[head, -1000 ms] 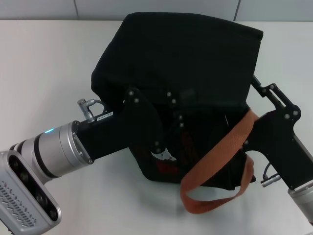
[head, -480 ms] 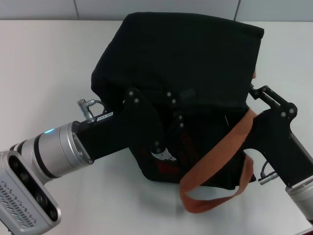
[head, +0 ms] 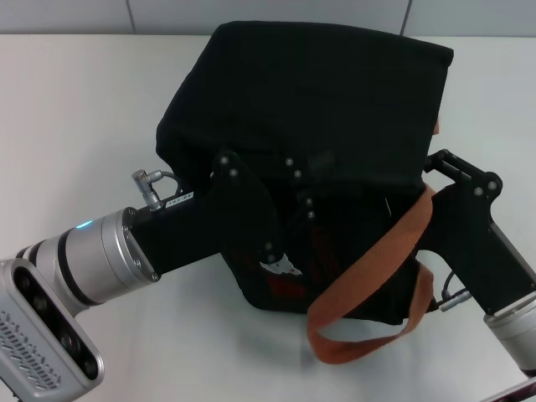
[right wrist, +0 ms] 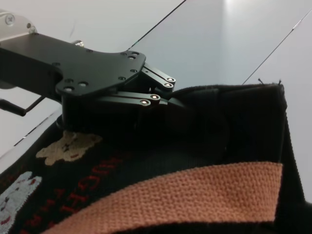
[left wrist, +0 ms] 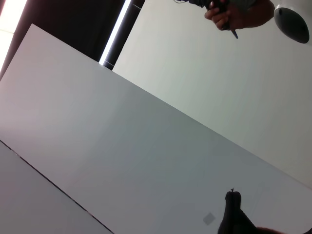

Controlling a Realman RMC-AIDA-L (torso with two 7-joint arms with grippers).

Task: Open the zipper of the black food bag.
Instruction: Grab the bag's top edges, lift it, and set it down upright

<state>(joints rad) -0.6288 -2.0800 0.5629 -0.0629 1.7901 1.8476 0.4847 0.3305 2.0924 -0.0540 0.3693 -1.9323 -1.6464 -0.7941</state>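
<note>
The bag (head: 310, 109) lies slumped on the white desk (head: 75, 109), between our 2 end effectors. Our left end effector (head: 306, 188) presses into its front, just above the bear print (head: 280, 268), fingers together, pinching a fold of fabric. Our right end effector (head: 431, 163) meets the bag's other side beside the orange strap (head: 368, 268); whether its fingers are apart we cannot tell.

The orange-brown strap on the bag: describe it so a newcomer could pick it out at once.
Start at the black food bag in the middle of the white table. On its near side, between the left end effector and the right end effector, an orange-brown webbing strap runs diagonally down and loops onto the table. It is the only coloured band on the black fabric.
</note>
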